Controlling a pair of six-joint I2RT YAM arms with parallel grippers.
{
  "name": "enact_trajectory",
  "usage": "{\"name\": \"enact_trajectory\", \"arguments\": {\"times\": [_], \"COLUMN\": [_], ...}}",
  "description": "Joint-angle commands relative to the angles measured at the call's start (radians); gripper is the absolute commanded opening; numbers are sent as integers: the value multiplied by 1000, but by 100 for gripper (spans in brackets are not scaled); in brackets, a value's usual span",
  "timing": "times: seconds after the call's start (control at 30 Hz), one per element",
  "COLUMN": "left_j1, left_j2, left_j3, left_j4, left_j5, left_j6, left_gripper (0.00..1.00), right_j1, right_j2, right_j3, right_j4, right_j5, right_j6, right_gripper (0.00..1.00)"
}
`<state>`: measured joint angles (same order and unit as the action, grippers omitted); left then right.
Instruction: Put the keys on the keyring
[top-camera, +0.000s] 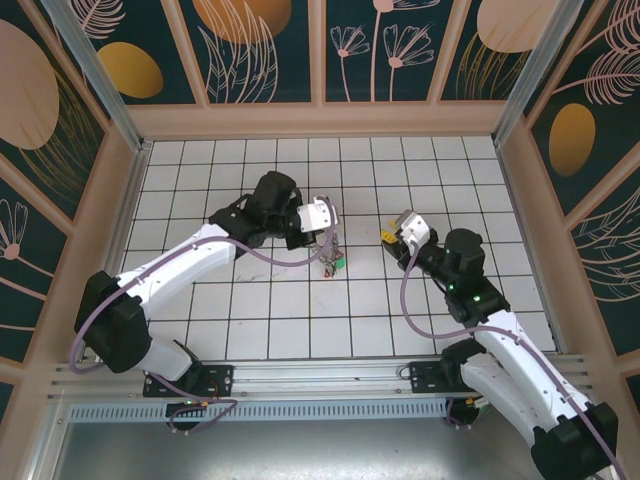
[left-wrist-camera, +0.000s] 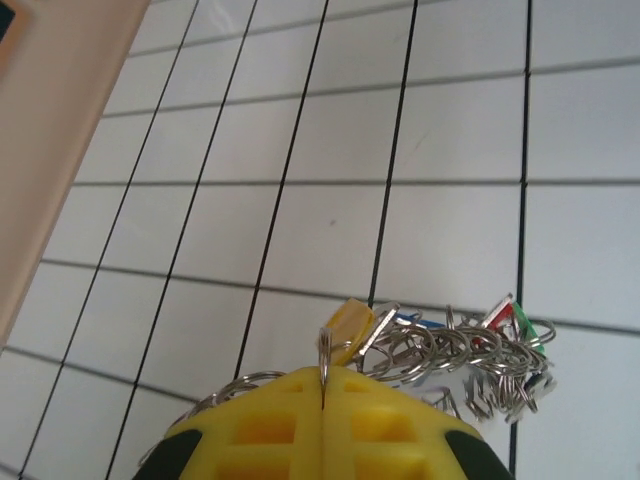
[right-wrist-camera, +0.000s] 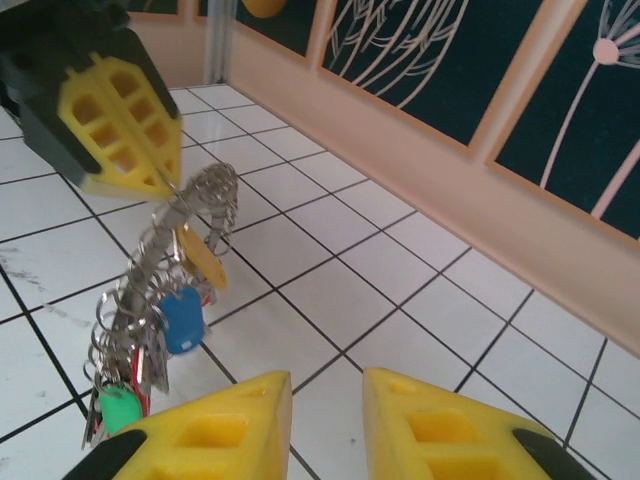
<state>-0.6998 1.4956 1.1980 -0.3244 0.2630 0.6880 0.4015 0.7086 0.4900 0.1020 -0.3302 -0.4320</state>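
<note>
At the top of the keyring (left-wrist-camera: 325, 345), the left gripper (left-wrist-camera: 323, 378) is clenched. Its two yellow fingers (left-wrist-camera: 280, 420) are pressed flat together on the thin wire, so the ring hangs from that pinch. Below the grip the keyring droops in a long loop, and the keys (left-wrist-camera: 470, 355) are crowded on its lower stretch in a tangle of small silvery rings (too knotted to count one by one). It is not clear whether the lowest of them touch the white tiled floor (top-camera: 280, 320).

To the right of the keyring in the top view, and apart from it, the right gripper (right-wrist-camera: 327, 385) faces the hanging bunch. Its yellow fingers stand a little way apart, with bare tile showing in the gap, and nothing is held or touched.

There is one keyring and there are two grippers. The right wrist view shows four coloured tags on the ring: a yellow tag (right-wrist-camera: 203, 258) highest, a blue tag (right-wrist-camera: 183, 320) beneath it, and a red and a green tag (right-wrist-camera: 118, 408) at the bottom. The left wrist view also shows a red tag (left-wrist-camera: 500, 312) at the far end of the keyring, touching a green one.
</note>
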Motion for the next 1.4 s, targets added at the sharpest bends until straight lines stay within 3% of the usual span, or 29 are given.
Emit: {"name": "enact_trajectory", "arguments": {"times": [0.0, 0.43, 0.73, 0.87, 0.97, 1.17, 1.3, 1.37], "left_j1": [3, -99, -156, -174, -180, -179, -176, -167], "left_j2": [57, 360, 465, 466, 452, 348, 226, 134], "left_j3": [60, 209, 254, 217, 186, 63, -52, -133], "left_j4": [-139, -57, -27, 27, 84, 244, 377, 488], "left_j5": [-55, 145, 182, 213, 252, 322, 283, 229], "left_j6": [72, -7, -51, -90, -142, -219, -273, -326], "left_gripper": [0, 0, 0, 1, 13, 24, 24, 26], "right_j1": [-22, -65, -111, -180, -218, -280, -297, -301], "right_j2": [-10, -28, -71, -46, -32, -20, -23, -23], "right_j3": [-16, -29, -72, -47, -41, -54, -50, -56], "right_j4": [53, 63, 80, -2, -39, -25, 0, 23], "right_j5": [23, 124, 364, 350, 357, 317, 341, 389], "right_j6": [33, 117, 317, 438, 505, 550, 541, 536], "right_gripper": [25, 25, 29, 31, 36, 37, 38, 43]}}
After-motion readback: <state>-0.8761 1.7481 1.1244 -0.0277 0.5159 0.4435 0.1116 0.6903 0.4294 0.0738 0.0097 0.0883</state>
